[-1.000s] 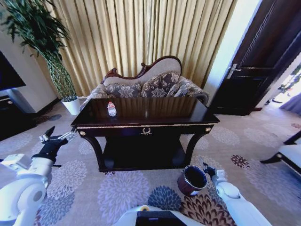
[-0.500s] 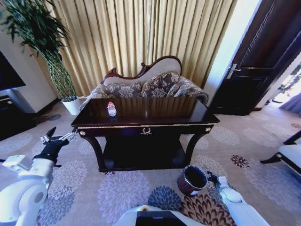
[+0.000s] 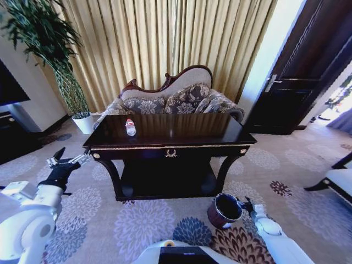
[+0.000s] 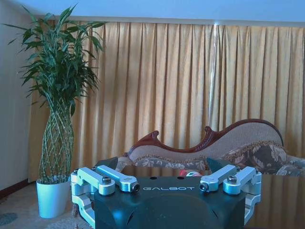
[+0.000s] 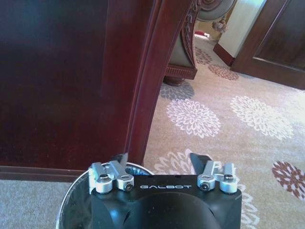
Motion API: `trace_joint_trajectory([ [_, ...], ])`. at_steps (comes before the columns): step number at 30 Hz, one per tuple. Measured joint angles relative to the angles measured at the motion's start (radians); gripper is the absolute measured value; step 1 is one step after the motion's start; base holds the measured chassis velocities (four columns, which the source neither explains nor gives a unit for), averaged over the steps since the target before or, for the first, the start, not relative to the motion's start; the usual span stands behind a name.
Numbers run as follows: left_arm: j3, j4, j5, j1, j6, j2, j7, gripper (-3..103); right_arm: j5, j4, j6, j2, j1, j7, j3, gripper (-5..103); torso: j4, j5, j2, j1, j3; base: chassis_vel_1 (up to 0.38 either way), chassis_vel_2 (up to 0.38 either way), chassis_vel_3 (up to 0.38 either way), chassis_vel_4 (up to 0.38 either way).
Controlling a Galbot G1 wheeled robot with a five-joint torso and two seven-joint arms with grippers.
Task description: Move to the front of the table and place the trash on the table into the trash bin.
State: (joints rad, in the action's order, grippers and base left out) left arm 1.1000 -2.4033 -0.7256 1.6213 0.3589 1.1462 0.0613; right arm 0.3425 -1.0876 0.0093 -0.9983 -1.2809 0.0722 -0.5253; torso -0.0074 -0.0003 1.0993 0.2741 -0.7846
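Observation:
The dark glossy table (image 3: 181, 125) stands straight ahead with its gold emblem facing me. On its left part stands a clear plastic bottle (image 3: 130, 127) with a red cap; the left wrist view catches a bit of the bottle's red (image 4: 190, 173) over the gripper body. The round dark brown trash bin (image 3: 225, 210) sits on the carpet by the table's right front leg. My right gripper (image 3: 246, 204) hangs open at the bin's right side, its fingers over the bin's rim (image 5: 71, 200) in the right wrist view. My left gripper (image 3: 69, 159) is open and held off the table's left front corner.
A sofa (image 3: 176, 99) stands behind the table against gold curtains. A tall plant in a white pot (image 3: 84, 124) is at the back left, a black TV stand (image 3: 14, 135) at far left, a dark door (image 3: 308, 71) at right. Patterned carpet lies open around the table.
My right gripper has dropped lower and drawn back a little beside the bin. The left arm, the bottle and the bin have not moved.

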Motion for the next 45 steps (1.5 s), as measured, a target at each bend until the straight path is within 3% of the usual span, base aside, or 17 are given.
trace_joint_trajectory([
  [1, 0.000, 0.000, 0.000, 0.000, 0.000, 0.000, 0.000, 100, 0.000, 0.000, 0.000, 0.000, 0.000, 0.000, 0.000, 76, 0.0000, 0.0000, 0.000, 0.000, 0.000, 0.000, 0.000, 0.000, 0.000],
  [3, 0.001, 0.000, 0.000, 0.000, 0.000, 0.000, 0.001, 100, 0.001, -0.008, -0.002, 0.000, -0.004, 0.000, -0.002, 86, 0.0001, 0.0000, 0.000, 0.000, 0.000, 0.000, 0.000, 0.000, 0.000],
  [5, 0.001, 0.001, 0.000, 0.000, 0.000, 0.001, 0.001, 100, 0.001, -0.010, -0.003, 0.000, -0.006, -0.001, -0.002, 86, 0.0001, 0.0000, 0.000, 0.000, 0.000, 0.000, 0.000, 0.000, 0.000],
  [8, 0.001, 0.002, 0.000, 0.002, -0.003, 0.005, 0.002, 100, 0.000, -0.022, -0.004, 0.000, -0.013, -0.002, -0.006, 99, 0.0000, 0.0000, 0.000, 0.000, 0.000, 0.000, 0.000, 0.000, 0.000],
  [20, 0.001, 0.000, -0.001, 0.001, -0.006, 0.008, 0.003, 100, 0.001, -0.050, -0.007, -0.001, -0.018, -0.003, -0.020, 100, 0.0000, 0.0003, 0.000, 0.000, 0.000, 0.000, 0.000, 0.000, 0.000],
  [25, 0.003, 0.000, -0.002, 0.002, -0.012, 0.010, 0.004, 100, 0.066, -0.147, -0.033, 0.008, -0.033, -0.040, -0.043, 100, 0.0000, 0.0002, 0.000, 0.000, 0.000, 0.000, 0.000, 0.000, 0.000],
  [33, -0.002, 0.001, -0.003, -0.007, -0.020, 0.017, 0.004, 100, 0.195, -0.585, -0.132, 0.038, -0.125, -0.120, -0.147, 100, 0.0003, -0.0003, 0.000, 0.000, 0.000, 0.000, 0.000, 0.000, 0.000],
  [35, -0.003, 0.002, -0.003, -0.009, -0.020, 0.019, 0.004, 100, 0.200, -0.623, -0.144, 0.037, -0.134, -0.124, -0.155, 100, 0.0003, -0.0001, 0.000, 0.000, 0.000, 0.000, 0.000, 0.000, 0.000],
  [38, -0.011, 0.004, -0.004, -0.012, -0.021, 0.025, 0.004, 100, 0.226, -0.845, -0.202, 0.021, -0.186, -0.156, -0.190, 100, -0.0002, 0.0003, 0.000, 0.000, 0.000, 0.000, 0.000, 0.000, 0.000],
  [45, -0.010, 0.003, -0.007, -0.015, -0.021, 0.021, 0.004, 100, 0.314, -1.069, -0.281, 0.029, -0.205, -0.249, -0.211, 100, 0.0001, -0.0002, 0.000, 0.000, 0.000, 0.000, 0.000, 0.000, 0.000],
])
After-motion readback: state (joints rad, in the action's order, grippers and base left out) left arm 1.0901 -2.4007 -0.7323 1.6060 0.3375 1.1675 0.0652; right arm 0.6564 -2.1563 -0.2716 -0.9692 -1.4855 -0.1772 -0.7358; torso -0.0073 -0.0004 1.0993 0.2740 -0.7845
